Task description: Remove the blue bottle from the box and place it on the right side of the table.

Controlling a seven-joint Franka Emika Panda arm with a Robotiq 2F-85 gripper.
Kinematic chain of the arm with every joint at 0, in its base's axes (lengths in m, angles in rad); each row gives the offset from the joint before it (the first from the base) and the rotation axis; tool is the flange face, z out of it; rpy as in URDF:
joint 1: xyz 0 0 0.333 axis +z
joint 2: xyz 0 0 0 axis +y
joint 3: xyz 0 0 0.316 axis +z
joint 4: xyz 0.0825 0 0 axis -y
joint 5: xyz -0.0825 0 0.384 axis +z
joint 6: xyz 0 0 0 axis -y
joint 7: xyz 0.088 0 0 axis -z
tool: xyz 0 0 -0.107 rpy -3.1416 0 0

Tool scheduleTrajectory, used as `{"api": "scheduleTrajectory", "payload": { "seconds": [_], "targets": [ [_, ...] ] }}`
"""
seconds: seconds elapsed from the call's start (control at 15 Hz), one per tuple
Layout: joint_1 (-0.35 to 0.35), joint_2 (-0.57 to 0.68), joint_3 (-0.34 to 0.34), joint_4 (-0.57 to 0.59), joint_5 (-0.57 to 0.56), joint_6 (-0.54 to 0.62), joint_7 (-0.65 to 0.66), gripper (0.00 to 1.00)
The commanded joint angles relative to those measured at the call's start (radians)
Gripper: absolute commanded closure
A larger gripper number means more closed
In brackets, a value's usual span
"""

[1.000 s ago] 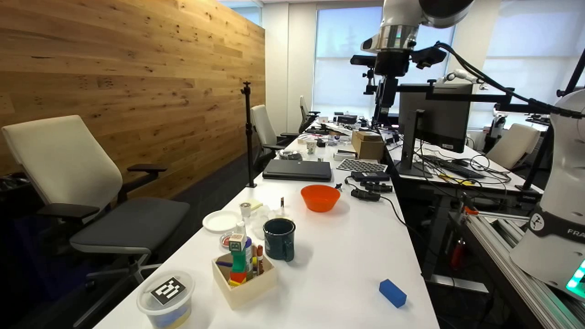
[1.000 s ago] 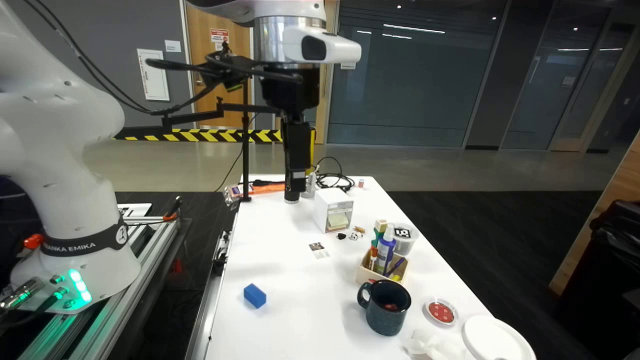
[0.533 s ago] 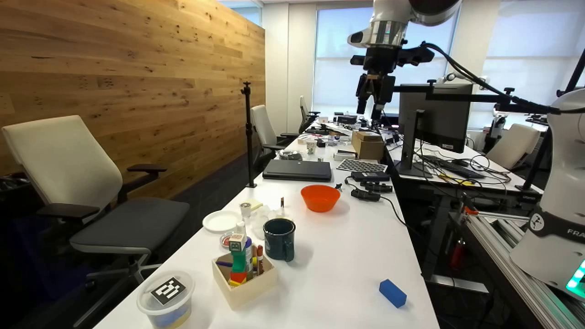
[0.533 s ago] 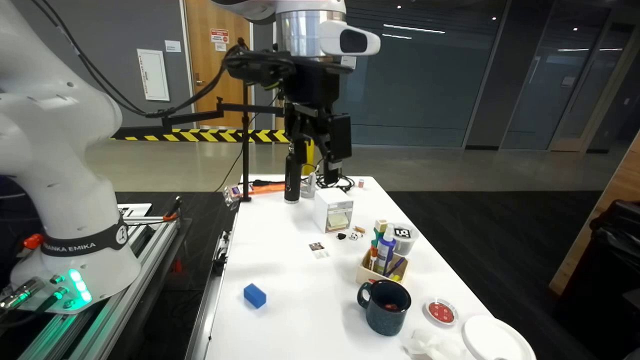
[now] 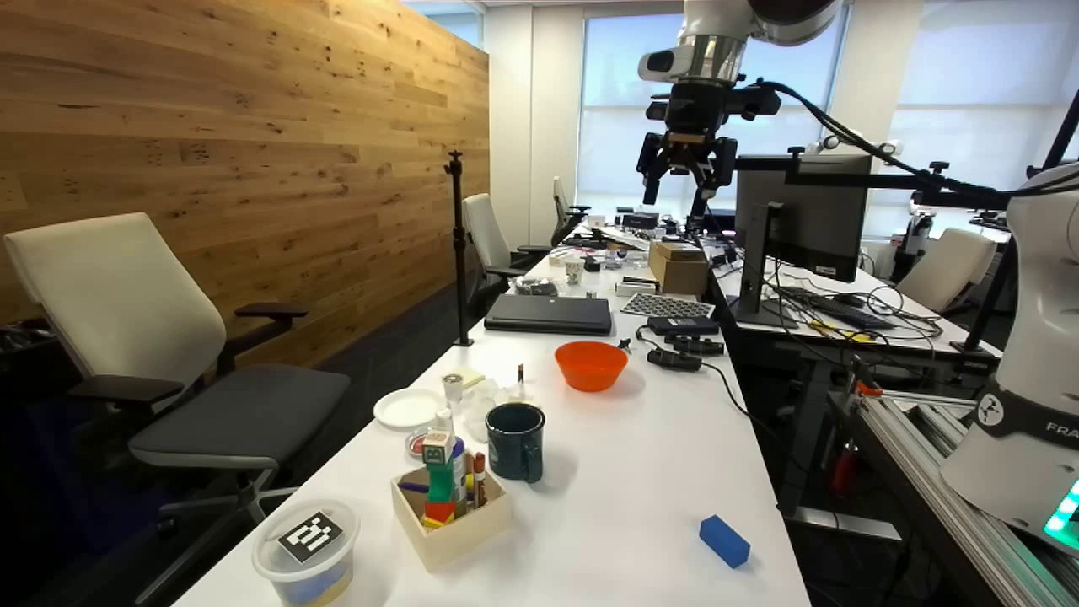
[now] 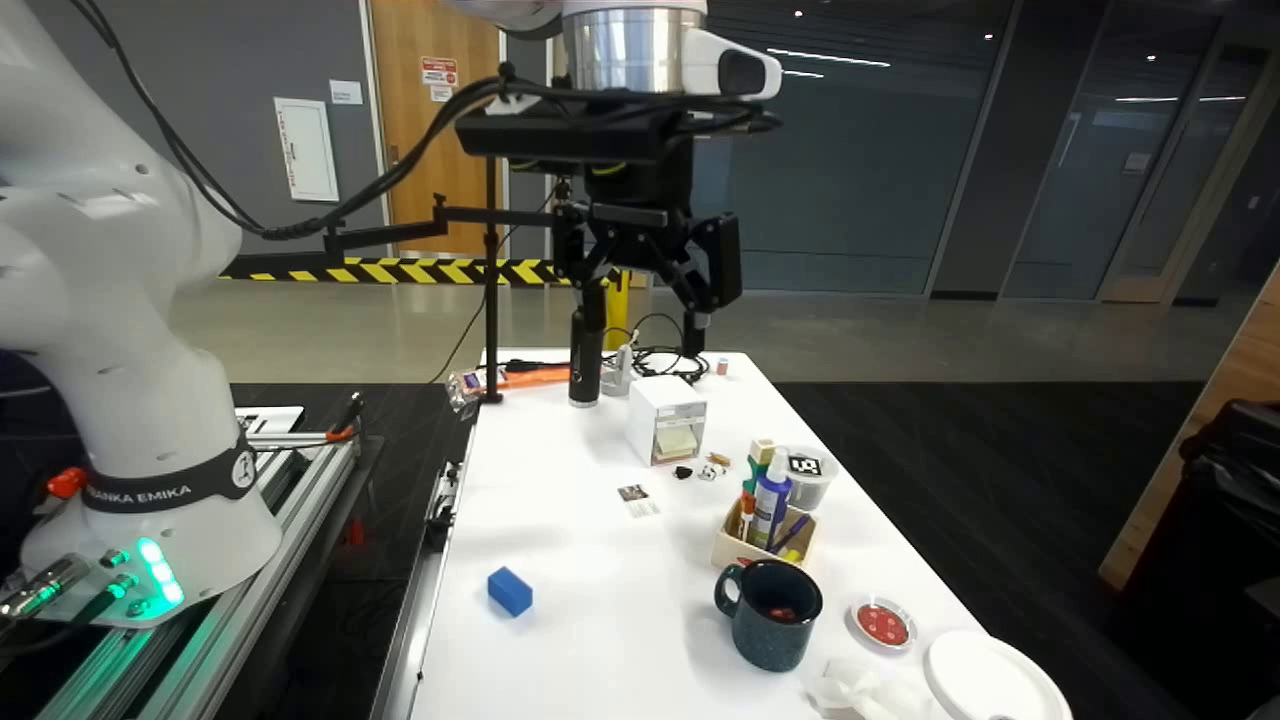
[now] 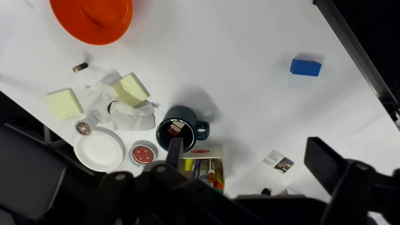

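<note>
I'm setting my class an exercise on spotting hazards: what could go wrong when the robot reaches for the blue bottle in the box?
The blue bottle stands crowded in the box beside a marker, so the open fingers might catch both. The lettered block perched above a green piece could topple if nudged. The dark mug stands close to the box, so a wide approach might bump it.

In exterior view, windows [image 5: 645,93] at 1 o'clock glowed pale, nearly featureless; white table [image 5: 624,531] shone bright. In exterior view, glass wall [image 6: 830,200] at 1 o'clock mirrored thin light streaks; floor [image 6: 1050,560] at 4 o'clock lay near black. In wrist view, mug [image 7: 181,113] cast soft shadow toward 1 o'clock; foreground gripper fingers [image 7: 322,165] appeared out of focus.
</note>
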Motion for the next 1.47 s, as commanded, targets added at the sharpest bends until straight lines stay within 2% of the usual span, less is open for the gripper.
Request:
{"api": "scheduleTrajectory", "payload": {
  "seconds": [0.0, 0.27, 0.53, 0.73, 0.87, 1.13, 1.4],
  "targets": [
    [-0.012, 0.001, 0.011, 0.005, 0.006, -0.002, -0.030, 0.00],
    [-0.012, 0.002, 0.011, 0.009, 0.006, -0.002, -0.055, 0.00],
    [0.011, 0.066, 0.024, 0.099, -0.016, 0.157, -0.115, 0.00],
    [0.052, 0.145, 0.015, 0.190, 0.040, 0.248, -0.216, 0.00],
    [0.086, 0.197, 0.001, 0.240, 0.107, 0.265, -0.323, 0.00],
    [0.115, 0.287, 0.009, 0.325, 0.279, 0.209, -0.591, 0.00],
    [0.082, 0.354, 0.039, 0.413, 0.408, 0.054, -0.824, 0.00]
  ]
}}
